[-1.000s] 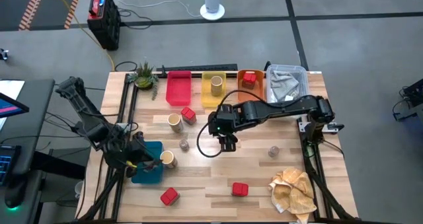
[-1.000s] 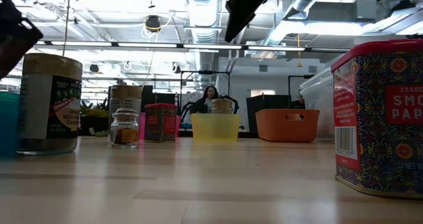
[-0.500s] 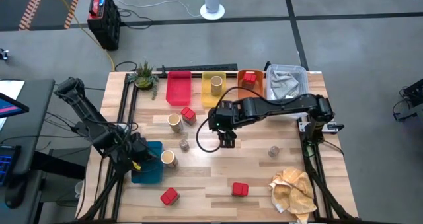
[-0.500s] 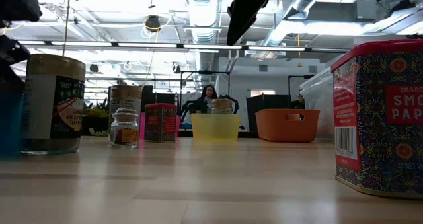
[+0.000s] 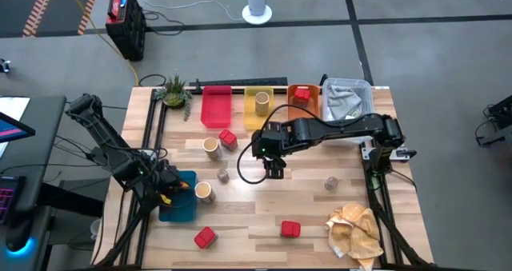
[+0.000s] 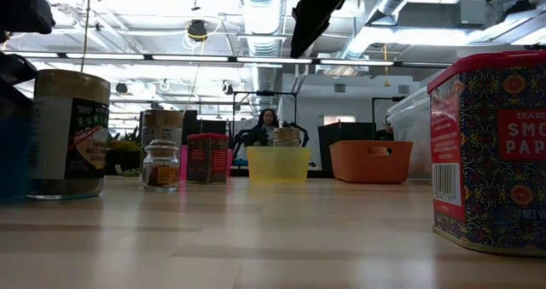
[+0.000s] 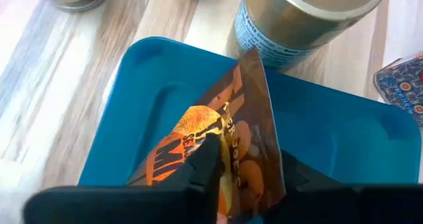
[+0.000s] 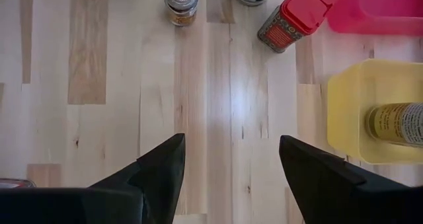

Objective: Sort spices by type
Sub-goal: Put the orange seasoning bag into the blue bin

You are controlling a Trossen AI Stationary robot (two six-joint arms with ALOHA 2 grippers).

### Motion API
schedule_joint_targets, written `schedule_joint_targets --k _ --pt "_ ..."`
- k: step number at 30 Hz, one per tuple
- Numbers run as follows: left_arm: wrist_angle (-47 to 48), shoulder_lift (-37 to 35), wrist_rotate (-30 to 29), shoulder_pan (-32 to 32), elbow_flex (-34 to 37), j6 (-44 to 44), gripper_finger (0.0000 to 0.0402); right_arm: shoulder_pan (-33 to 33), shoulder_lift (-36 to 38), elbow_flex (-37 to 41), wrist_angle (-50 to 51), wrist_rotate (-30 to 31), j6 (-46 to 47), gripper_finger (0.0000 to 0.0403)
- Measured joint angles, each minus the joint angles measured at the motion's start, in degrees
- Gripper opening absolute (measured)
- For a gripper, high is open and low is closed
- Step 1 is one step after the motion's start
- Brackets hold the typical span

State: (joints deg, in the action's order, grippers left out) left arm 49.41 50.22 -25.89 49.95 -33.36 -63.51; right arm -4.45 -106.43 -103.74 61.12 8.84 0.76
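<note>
High view: left gripper (image 5: 168,185) sits over the blue tray (image 5: 182,210) at the bench (image 5: 264,215) edge, a tan cylinder (image 5: 204,192) just beside it. Right gripper (image 5: 274,169) hangs mid-bench, fingers spread and empty; a small glass jar (image 5: 222,175) lies beside it, a red tin (image 5: 228,138) beyond.

Low view: red-lidded paprika tin nearest at right, then tan cylinder (image 6: 68,134), glass jar (image 6: 160,164), another red tin (image 6: 206,158), yellow tray (image 6: 278,164).

Left wrist view: fingers (image 7: 205,164) clamp an orange-brown packet (image 7: 225,145) above the blue tray (image 7: 344,138); cylinder (image 7: 297,19) just past the tray.

Right wrist view: gripper (image 8: 231,159) open over bare wood; jar (image 8: 180,2) and tin (image 8: 294,16) ahead.
</note>
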Motion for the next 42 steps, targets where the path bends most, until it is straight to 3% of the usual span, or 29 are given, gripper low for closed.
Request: schedule_joint_targets --k 3,7,17,28,36,42 --pt "0.2 0.0 -0.8 0.0 0.0 0.0 0.0017 0.0 0.0 0.0 -0.1 0.0 -0.2 0.0276" --pt "0.4 0.0 -1.6 0.0 -0.5 0.4 0.0003 0.0 0.0 0.0 -0.1 0.0 -0.2 0.0276" --pt "3.0 -2.1 -10.6 4.2 -1.0 0.4 0.0001 -0.1 0.0 0.0 -0.1 0.0 -0.2 0.0276" --pt "5.8 -2.4 -17.4 13.3 -1.0 -3.0 0.0 -0.1 0.0 0.0 0.3 0.0 -0.4 0.0276" --pt "5.1 -2.4 -21.5 18.1 -0.6 -7.5 0.0 -0.1 0.0 0.0 0.1 0.0 -0.5 0.0276" --pt "2.8 -2.2 -27.2 21.5 4.1 -14.8 0.0 -0.5 0.0 0.0 0.1 0.0 -0.6 0.0276"
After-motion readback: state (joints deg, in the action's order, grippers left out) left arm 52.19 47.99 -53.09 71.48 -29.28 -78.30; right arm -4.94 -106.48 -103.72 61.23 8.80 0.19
